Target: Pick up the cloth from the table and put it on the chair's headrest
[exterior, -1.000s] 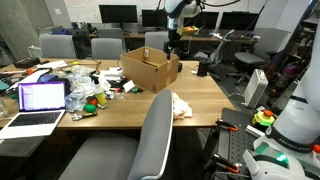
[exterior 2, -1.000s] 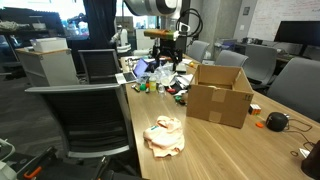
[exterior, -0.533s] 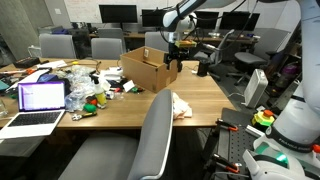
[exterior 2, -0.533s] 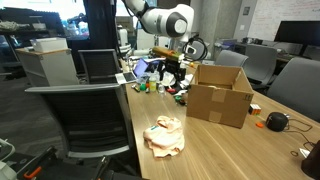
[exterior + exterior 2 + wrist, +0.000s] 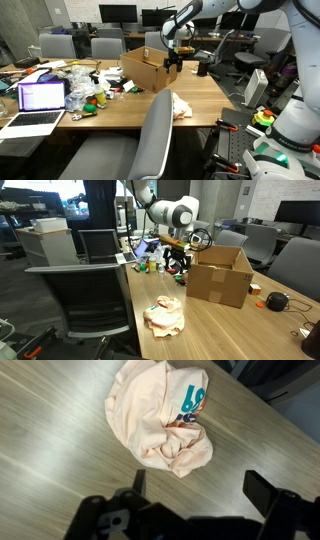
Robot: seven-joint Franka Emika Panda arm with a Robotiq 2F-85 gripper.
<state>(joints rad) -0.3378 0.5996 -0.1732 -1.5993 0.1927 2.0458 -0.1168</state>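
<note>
The cloth [image 5: 165, 315] lies crumpled on the wooden table [image 5: 215, 330] near its front edge, cream with orange and teal print. It also shows in an exterior view [image 5: 181, 107] and in the wrist view [image 5: 165, 415]. My gripper [image 5: 200, 488] [image 5: 178, 255] is open and empty, well above the table and apart from the cloth. In both exterior views it hangs beside the cardboard box [image 5: 172, 62]. The large grey chair's headrest [image 5: 160, 98] [image 5: 75, 270] stands at the table edge next to the cloth.
An open cardboard box [image 5: 220, 275] stands on the table. A laptop [image 5: 40, 100] and small colourful clutter [image 5: 90, 90] cover one end of the table. Smaller grey office chairs [image 5: 105, 47] line the far side. A black item [image 5: 276, 301] lies past the box.
The arm has come down and moved towards the box and the cloth. The gripper stays open. The cloth has not moved.
</note>
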